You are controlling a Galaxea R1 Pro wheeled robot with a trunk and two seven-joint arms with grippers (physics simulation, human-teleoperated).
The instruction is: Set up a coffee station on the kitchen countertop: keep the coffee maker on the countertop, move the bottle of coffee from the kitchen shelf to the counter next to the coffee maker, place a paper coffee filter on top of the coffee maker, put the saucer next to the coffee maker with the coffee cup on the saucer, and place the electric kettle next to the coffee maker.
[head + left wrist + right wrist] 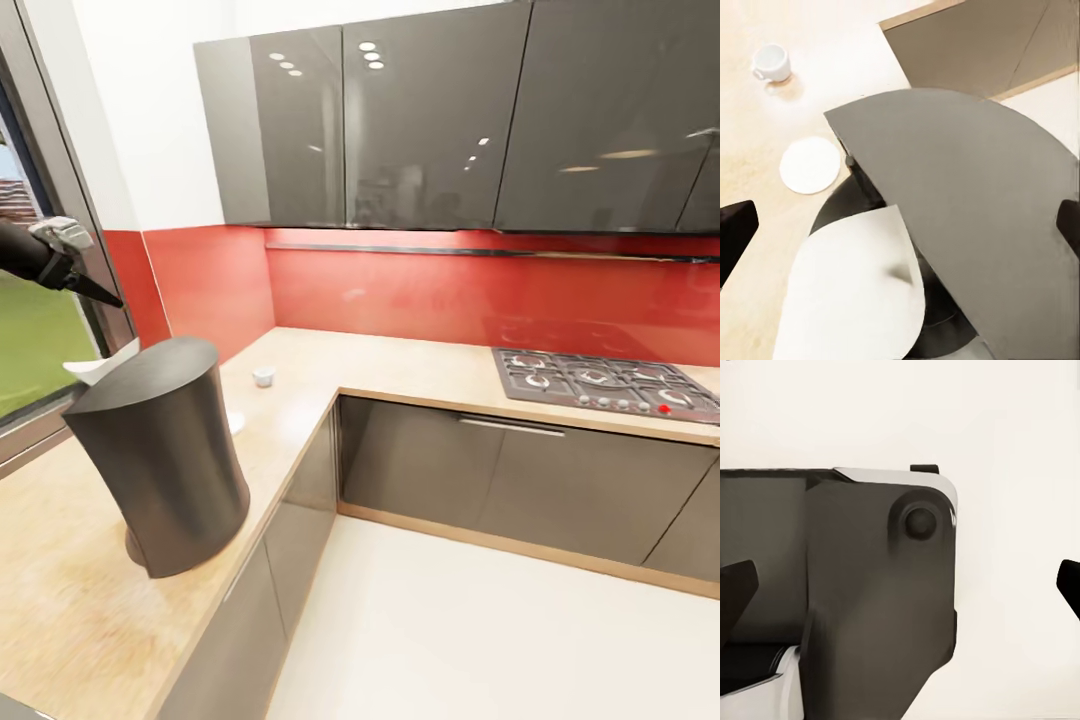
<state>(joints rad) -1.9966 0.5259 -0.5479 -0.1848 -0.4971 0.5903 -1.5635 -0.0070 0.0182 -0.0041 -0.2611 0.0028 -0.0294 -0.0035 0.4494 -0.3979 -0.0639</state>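
Note:
The tall dark grey coffee maker (165, 470) stands on the light wood-look kitchen countertop (60, 600), near its front edge. My left gripper (95, 290) hangs above and behind it, open, with nothing between its fingers. Seen from the left wrist, the white paper coffee filter (855, 292) lies over the dark round part beside the coffee maker's flat top (967, 210). From the head, the filter (100, 365) peeks out behind that top. The white saucer (810, 165) lies bare beside the coffee maker. The white coffee cup (263, 376) stands apart, farther along the counter. My right gripper (900, 589) is open and holds nothing.
A gas hob (600, 385) is set into the countertop at the right. Glossy dark wall cabinets (430, 120) hang above a red backsplash. A window (30, 340) is at the left. Pale floor (450, 630) lies in front of the base cabinets.

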